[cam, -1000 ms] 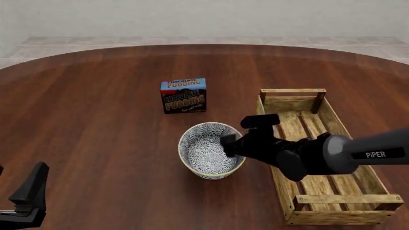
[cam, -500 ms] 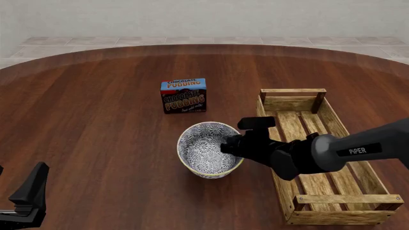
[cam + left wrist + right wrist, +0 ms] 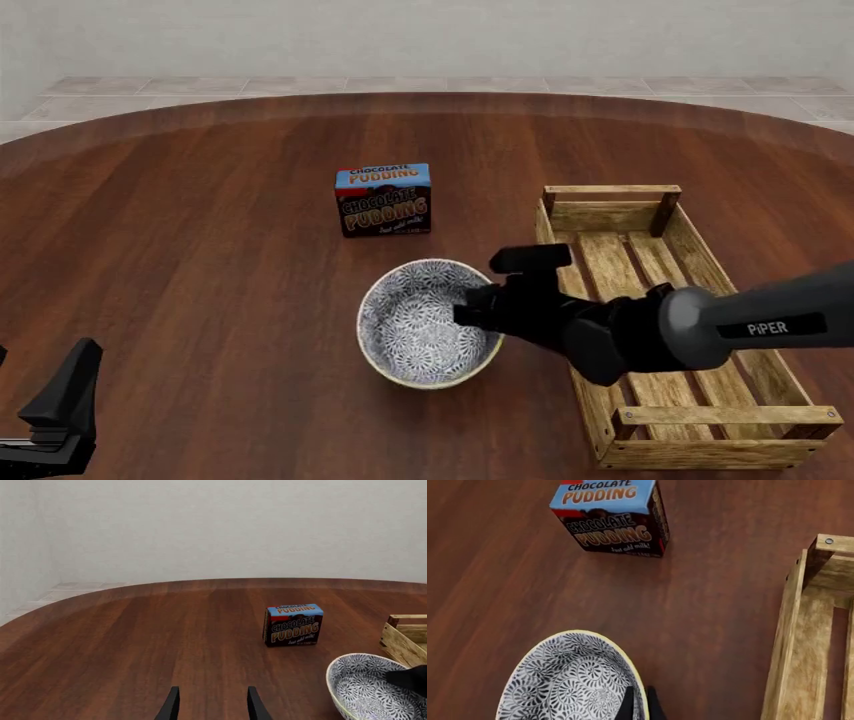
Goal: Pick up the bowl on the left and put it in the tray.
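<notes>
The blue-grey patterned bowl [image 3: 416,325] sits left of the tray [image 3: 611,192], its opening tipped slightly toward the camera. My right gripper [image 3: 470,308] is shut on the bowl's right rim. In the right wrist view the two fingertips [image 3: 628,704] pinch the rim of the bowl [image 3: 564,680], one inside and one outside. I cannot tell whether the bowl is clear of the table. My left gripper [image 3: 60,412] stays at the near left corner, far from the bowl. It is open [image 3: 212,707] and empty. The bowl [image 3: 370,685] and the tray's corner [image 3: 403,635] also show in the left wrist view.
A chocolate pudding box [image 3: 383,199] stands upright behind the bowl, also seen as the box [image 3: 293,624] in the left wrist view and the box [image 3: 608,517] in the right wrist view. The wooden tray's long side [image 3: 797,645] runs beside the bowl. The round table's far edge curves across the back.
The bowl has shifted a little left and toward the camera with my right gripper on its rim, and looks slightly larger and more tilted. The left arm has not moved.
</notes>
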